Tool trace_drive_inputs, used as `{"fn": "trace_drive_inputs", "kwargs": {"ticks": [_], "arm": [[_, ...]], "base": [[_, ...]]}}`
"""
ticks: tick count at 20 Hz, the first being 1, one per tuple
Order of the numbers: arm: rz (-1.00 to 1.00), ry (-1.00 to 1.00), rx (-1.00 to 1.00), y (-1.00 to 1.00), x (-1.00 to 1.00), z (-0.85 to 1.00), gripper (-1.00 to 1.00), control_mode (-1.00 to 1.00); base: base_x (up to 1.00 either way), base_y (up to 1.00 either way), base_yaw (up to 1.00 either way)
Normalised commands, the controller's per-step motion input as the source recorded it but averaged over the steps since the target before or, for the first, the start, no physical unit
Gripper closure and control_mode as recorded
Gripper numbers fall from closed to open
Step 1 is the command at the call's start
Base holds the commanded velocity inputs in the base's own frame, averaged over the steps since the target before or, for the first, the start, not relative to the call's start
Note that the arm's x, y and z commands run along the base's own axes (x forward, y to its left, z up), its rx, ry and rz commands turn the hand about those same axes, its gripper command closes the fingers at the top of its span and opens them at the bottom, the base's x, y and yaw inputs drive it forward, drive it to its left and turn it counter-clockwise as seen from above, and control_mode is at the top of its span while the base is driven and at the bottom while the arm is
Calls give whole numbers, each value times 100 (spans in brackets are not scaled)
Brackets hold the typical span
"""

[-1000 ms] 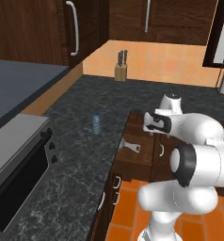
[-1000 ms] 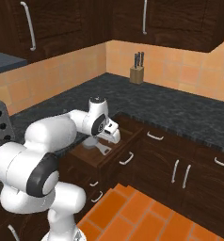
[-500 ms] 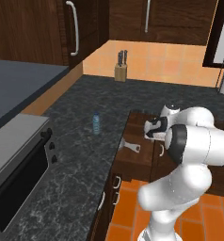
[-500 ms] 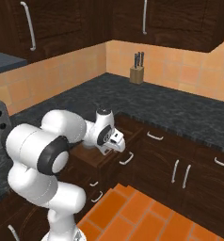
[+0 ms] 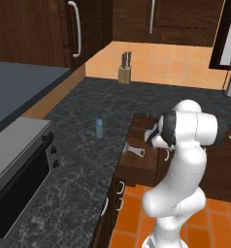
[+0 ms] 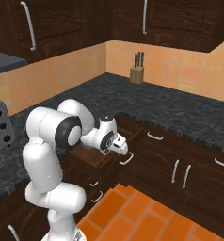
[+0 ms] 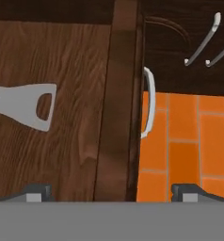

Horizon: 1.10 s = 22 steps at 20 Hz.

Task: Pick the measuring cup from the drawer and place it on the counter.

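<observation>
Crosswise: measuring cup handle toward drawer front

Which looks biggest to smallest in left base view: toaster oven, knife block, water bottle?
1. toaster oven, largest by far, though nearest the camera.
2. knife block.
3. water bottle, shorter and thinner than the block, though it stands nearer; the gap is modest.

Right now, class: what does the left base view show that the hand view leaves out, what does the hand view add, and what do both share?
Left base view: a small clear blue-tinted water bottle standing on the dark speckled stone counter, and a wooden knife block by the far wall.
Hand view: close detail, namely the slot cut through the end of the measuring cup's flat handle and the drawer's curved silver bar handle.
Both: the open dark brown wooden drawer, the shiny grey metal measuring cup inside it, and orange floor tiles.
</observation>
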Motion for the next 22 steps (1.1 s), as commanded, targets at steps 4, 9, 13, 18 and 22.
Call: {"fn": "trace_drive_inputs", "kwargs": {"ticks": [4, 9, 13, 18, 22], "arm": [[-5, 0, 0, -40, 39, -42, -100, -100], [0, 0, 0, 0, 44, -59, -100, -100], [-14, 0, 0, -78, -24, -62, -100, -100], [-17, 6, 0, -100, -39, -36, -100, -100], [-13, 8, 3, -100, -13, -19, -100, -100]], "base": [[0, 0, 0], [0, 0, 0], [0, 0, 0], [0, 0, 0], [0, 0, 0]]}}
